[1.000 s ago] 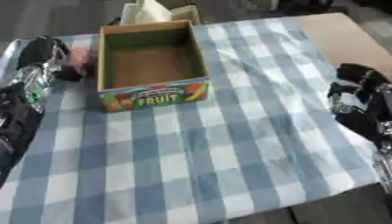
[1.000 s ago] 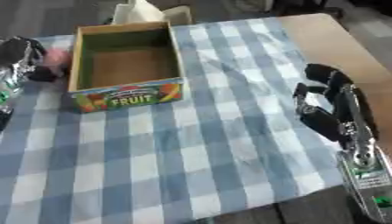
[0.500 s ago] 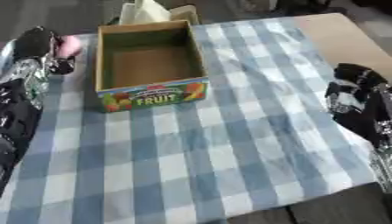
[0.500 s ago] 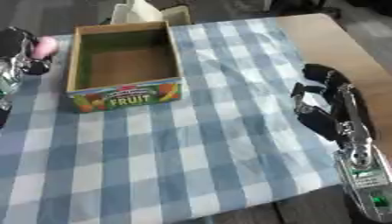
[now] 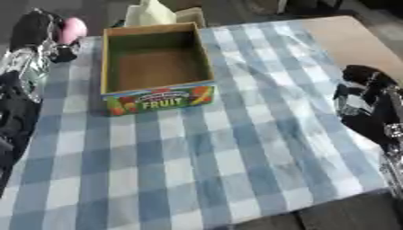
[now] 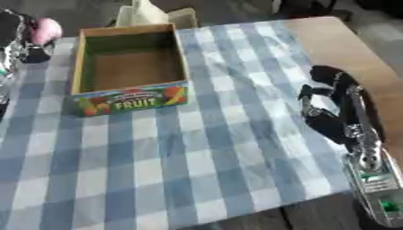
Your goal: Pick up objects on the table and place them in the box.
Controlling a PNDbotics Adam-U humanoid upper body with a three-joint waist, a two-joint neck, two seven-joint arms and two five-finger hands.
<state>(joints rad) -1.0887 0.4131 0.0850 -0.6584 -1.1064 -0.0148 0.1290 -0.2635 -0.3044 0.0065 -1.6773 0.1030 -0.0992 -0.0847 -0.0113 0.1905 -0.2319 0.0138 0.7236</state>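
Checked cloth [image 5: 212, 161] bare | left hand [image 5: 35, 31] grips pink object [image 5: 73, 29] beside box [image 5: 154, 67] | right hand [image 6: 334, 108] curled at edge

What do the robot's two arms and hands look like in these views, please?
Both are mostly black with silver metal parts. The left hand is black above a shiny silver forearm. The right hand is black with silver joints; its forearm ends in a silver housing bearing a white label and a small green light.

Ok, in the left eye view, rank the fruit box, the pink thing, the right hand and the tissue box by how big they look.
1. Fruit box, clearly the largest.
2. Right hand, though it is nearer the camera.
3. Tissue box, partly hidden behind the fruit box, so unsure.
4. Pink thing, held in the left hand, the smallest.
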